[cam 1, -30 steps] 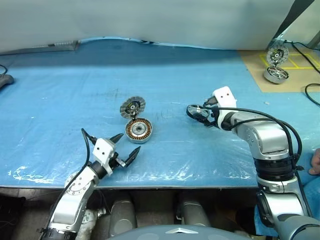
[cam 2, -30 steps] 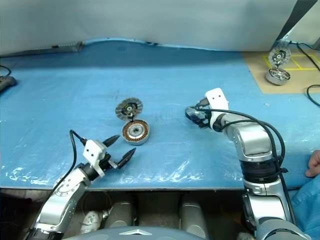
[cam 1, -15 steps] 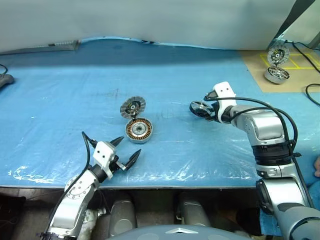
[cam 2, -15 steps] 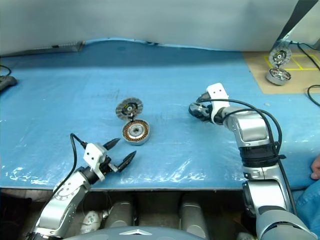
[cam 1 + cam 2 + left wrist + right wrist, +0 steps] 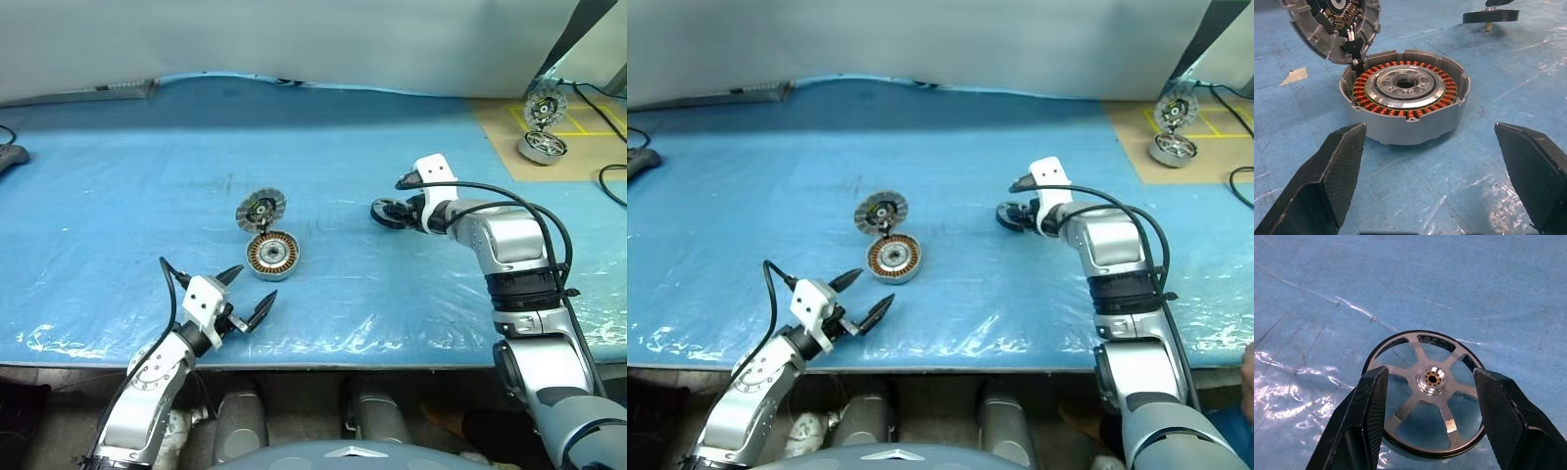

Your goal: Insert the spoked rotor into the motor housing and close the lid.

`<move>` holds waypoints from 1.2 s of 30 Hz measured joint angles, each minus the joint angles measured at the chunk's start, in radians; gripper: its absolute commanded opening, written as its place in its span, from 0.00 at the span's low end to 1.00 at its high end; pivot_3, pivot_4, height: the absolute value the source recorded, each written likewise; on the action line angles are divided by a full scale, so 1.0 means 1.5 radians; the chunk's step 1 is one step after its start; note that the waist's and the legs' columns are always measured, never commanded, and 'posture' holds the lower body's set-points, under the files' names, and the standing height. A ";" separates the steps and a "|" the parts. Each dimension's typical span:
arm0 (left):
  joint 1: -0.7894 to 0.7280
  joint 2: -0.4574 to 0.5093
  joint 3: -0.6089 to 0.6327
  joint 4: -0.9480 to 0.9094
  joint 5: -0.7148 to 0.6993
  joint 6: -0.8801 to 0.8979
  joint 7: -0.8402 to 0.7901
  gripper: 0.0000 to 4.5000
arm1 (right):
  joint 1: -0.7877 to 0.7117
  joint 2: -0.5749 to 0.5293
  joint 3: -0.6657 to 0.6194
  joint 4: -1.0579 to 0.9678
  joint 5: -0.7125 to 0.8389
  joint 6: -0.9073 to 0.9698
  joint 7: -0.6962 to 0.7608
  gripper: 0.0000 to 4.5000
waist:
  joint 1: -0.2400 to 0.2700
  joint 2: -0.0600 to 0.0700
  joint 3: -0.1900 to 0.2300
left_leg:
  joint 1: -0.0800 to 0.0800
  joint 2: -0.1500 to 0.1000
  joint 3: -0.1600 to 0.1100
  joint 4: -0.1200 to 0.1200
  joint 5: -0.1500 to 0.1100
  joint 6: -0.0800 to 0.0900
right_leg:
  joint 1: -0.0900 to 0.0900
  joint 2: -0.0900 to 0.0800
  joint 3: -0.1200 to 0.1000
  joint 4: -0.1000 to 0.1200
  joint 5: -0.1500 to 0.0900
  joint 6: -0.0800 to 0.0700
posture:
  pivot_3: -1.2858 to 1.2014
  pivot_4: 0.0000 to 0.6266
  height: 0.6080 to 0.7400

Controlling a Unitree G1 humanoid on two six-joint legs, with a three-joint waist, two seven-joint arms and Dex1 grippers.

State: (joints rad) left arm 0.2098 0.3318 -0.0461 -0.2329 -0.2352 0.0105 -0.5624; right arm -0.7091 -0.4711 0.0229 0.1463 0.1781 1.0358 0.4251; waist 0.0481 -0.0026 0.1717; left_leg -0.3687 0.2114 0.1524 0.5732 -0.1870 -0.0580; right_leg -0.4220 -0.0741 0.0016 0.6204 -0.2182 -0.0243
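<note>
The spoked rotor (image 5: pixel 1430 382), a shiny silver wheel, is held level just off the blue sheet right of centre (image 5: pixel 390 212), shaft down. My right gripper (image 5: pixel 1430 372) holds it, one black finger (image 5: pixel 1369 401) beside each side of the rim. The motor housing (image 5: pixel 271 255), with copper windings showing, stands at the centre. Its lid (image 5: pixel 260 209) stands tilted open on the hinge at the far edge, ribbed face out. My left gripper (image 5: pixel 250 289) hangs open near the front edge, pointing at the housing (image 5: pixel 1405 98) from a short way off.
A second motor unit (image 5: pixel 541 145) with its lid up stands on a tan mat (image 5: pixel 500 117) at the back right, with black cables beside it. A dark object (image 5: pixel 8 155) lies at the far left edge. The table's front edge runs just behind my left gripper.
My right gripper has shifted, taking the rotor with it, and its fingers have narrowed around the rim. The left gripper, housing and lid have not moved.
</note>
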 measured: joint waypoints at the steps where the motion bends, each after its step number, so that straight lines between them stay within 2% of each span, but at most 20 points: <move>1: 0.000 0.000 0.000 0.000 0.000 0.000 0.000 1.00 | 0.000 0.004 0.001 0.005 0.000 0.000 0.000 0.65 | 0.000 0.000 0.000 | 0.000 0.000 0.000 0.000 0.000 0.000 | 0.000 0.000 0.000 0.000 0.000 0.000 | 0.52 0.24 1.00; 17: 0.003 -0.003 -0.002 -0.006 0.000 0.001 0.002 1.00 | 0.070 0.009 0.013 -0.120 0.000 0.065 -0.025 0.65 | 0.001 0.000 0.000 | 0.000 0.000 0.000 0.000 0.000 0.000 | 0.000 0.000 0.000 0.000 0.000 0.000 | 0.52 0.24 1.00; 30: -0.008 -0.013 -0.013 -0.004 0.007 0.000 0.003 1.00 | 0.040 0.028 0.003 -0.035 -0.003 0.019 -0.039 0.65 | 0.000 0.000 0.000 | 0.001 0.000 0.000 0.001 0.000 0.000 | 0.001 0.000 0.000 0.000 0.000 0.000 | 0.52 0.24 1.00; 33: -0.007 -0.016 -0.014 -0.004 0.010 -0.001 0.005 1.00 | 0.037 0.028 0.008 -0.028 -0.011 0.009 -0.039 0.52 | 0.000 0.000 -0.001 | 0.001 0.000 0.000 0.001 0.000 0.000 | 0.001 0.000 0.000 0.000 0.000 0.000 | 0.52 0.24 1.00; 36: -0.007 -0.019 -0.015 -0.003 0.012 -0.002 0.007 1.00 | 0.034 0.025 0.012 -0.025 -0.017 0.004 -0.040 0.31 | 0.000 -0.001 -0.001 | 0.001 0.000 0.000 0.001 0.000 0.000 | 0.002 0.000 0.000 0.000 0.000 0.000 | 0.52 0.24 1.00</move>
State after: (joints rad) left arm 0.1989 0.3032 -0.0684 -0.2373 -0.2165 0.0079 -0.5522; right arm -0.6586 -0.4338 0.0407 0.1087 0.1532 1.0417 0.3649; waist 0.0483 -0.0039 0.1696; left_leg -0.3666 0.2114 0.1523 0.5752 -0.1871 -0.0579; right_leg -0.4195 -0.0745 0.0016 0.6210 -0.2181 -0.0242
